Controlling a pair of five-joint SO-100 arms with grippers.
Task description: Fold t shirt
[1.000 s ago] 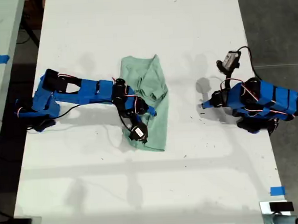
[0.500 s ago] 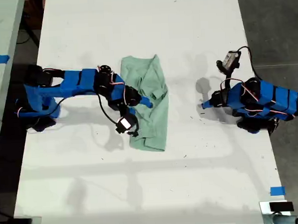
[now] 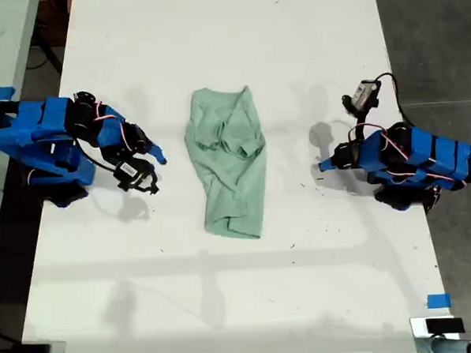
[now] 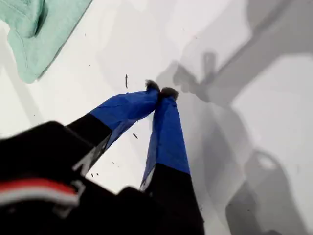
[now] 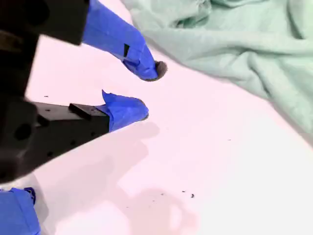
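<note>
T shirt: the pale mint-green t shirt (image 3: 231, 165) lies crumpled in a long shape near the middle of the white worktop (image 3: 226, 303). Its broader, bunched part is toward the exterior view's top and its narrower end toward the bottom.
T shirt surface: wrinkled, with cloth doubled over itself in the upper half. Nothing holds it.
My first pincer: my first pincer (image 4: 161, 90) has its blue-taped jaws closed, tips meeting, with nothing between them. It hangs above bare worktop.
First pincer's place: in the exterior view it (image 3: 322, 167) points toward the shirt from the exterior view's right, well apart from the cloth. Its wrist view shows only a corner of the t shirt (image 4: 44, 29), far off.
My second pincer: my second pincer (image 5: 146, 90) has its jaws narrowly parted and empty, over bare worktop.
Second pincer's place: in the exterior view it (image 3: 154, 166) sits to the exterior view's left of the shirt, near its edge but apart. Its wrist view shows the t shirt (image 5: 234, 44) just beyond the tips, not touching.
Arms: both blue arms are drawn in toward the worktop's sides in the exterior view.
</note>
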